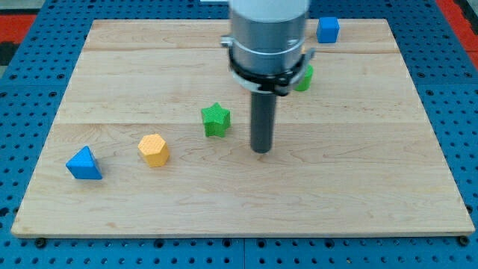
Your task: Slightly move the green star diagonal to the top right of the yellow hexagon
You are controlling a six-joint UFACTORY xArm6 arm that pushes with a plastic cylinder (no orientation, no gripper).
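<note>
The wooden board lay flat on a blue pegboard table and filled most of the view. My arm's grey housing came down over the board from the view's top, and below it my dark rod ended in my tip. It had no jaws to open or close and carried nothing; it stood just to the view's right of the green star and a little lower, with a narrow gap between them, not touching.

I took the green star as my landmark. The blue triangle sat well away from it toward the view's bottom left. The blue cube stood far off to the star's upper right, near the board's top edge. The yellow hexagon lay near the star, down and to its left. A second green block, mostly hidden behind my arm so I could not make out its shape, lay up and to the star's right.
</note>
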